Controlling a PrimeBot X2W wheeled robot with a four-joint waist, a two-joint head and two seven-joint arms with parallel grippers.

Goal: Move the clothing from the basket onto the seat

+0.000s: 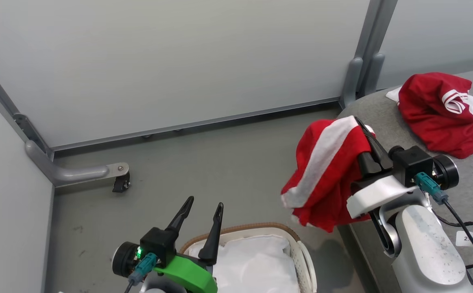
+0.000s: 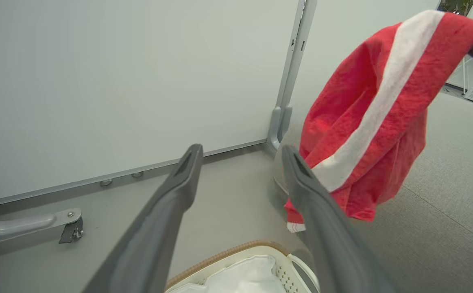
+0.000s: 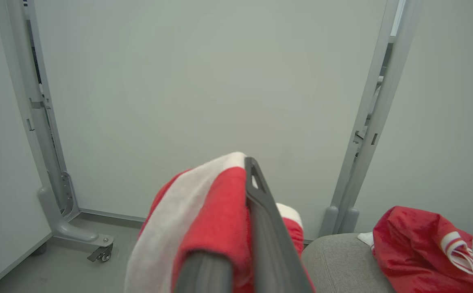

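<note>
Broadly, the grey seat (image 1: 386, 126) at the right carries one red garment (image 1: 435, 118) in a loose heap, while the basket (image 1: 260, 224) on the floor (image 1: 203, 162) below shows its white liner (image 1: 252, 260). The second garment (image 1: 325, 175) droops from the right gripper (image 1: 360, 122), whose fingers (image 1: 376, 148) are pinched together on a fold beside the white stripe (image 1: 321, 154), over the seat's near edge; the left gripper (image 1: 204, 202) stands above the basket, prongs spread and empty. Soft, light and floppy — it will likely sag and swing rather than hold shape, so a bunched fold deep between the fingers looks safer than a thin hem.
</note>
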